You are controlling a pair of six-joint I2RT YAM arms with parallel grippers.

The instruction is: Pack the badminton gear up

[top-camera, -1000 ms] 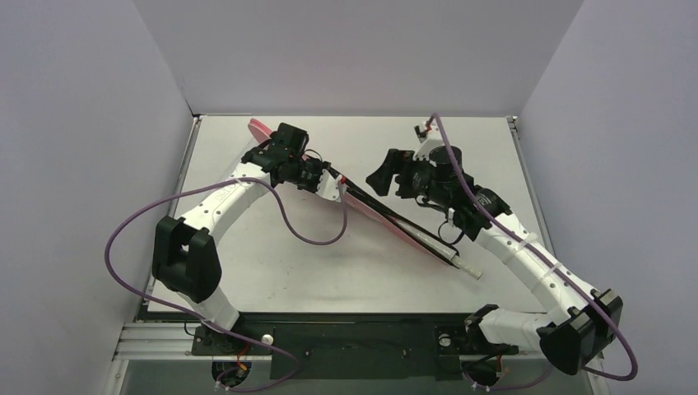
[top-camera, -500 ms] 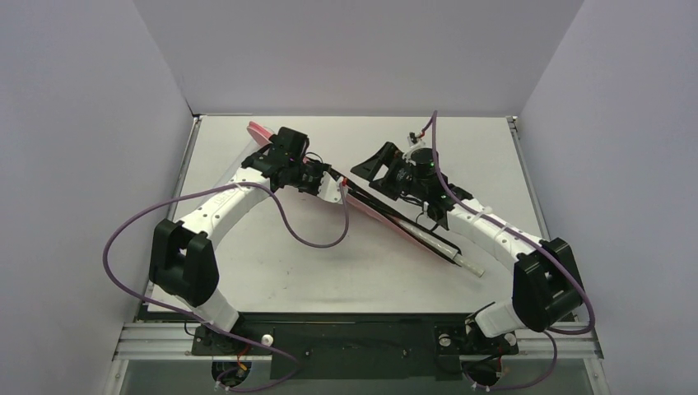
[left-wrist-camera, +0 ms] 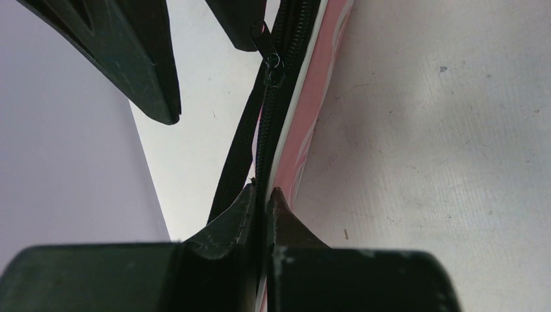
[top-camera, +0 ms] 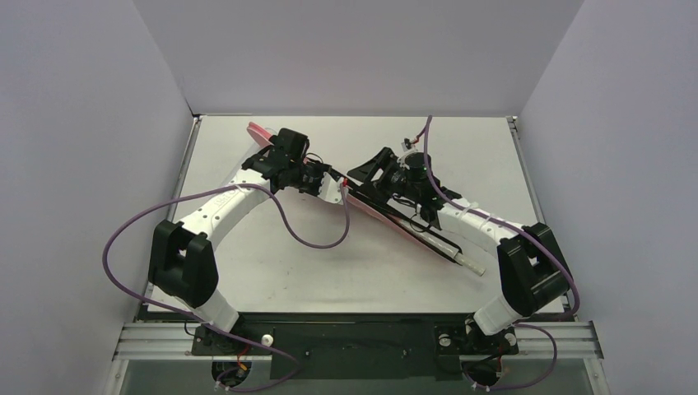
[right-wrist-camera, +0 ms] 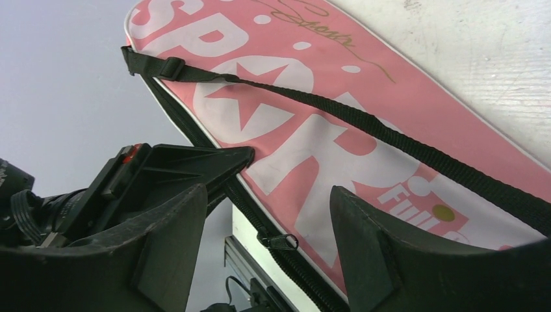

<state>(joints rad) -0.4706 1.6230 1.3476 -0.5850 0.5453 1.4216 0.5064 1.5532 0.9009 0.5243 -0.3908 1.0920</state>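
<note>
At mid-table the right gripper (right-wrist-camera: 266, 195), jaws apart, has swung in over the zipper pull (right-wrist-camera: 281, 242); the left gripper (left-wrist-camera: 265, 195) clamps the cover (right-wrist-camera: 312, 130) edge, probably for zipping shut.

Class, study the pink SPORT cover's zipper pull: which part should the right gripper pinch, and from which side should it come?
Pinch the small metal zipper pull by its flat faces, coming from the zippered edge of the cover, where the tab lies loose on the track. The right gripper is open there; the left gripper clamps that edge, likely steadying it.
</note>
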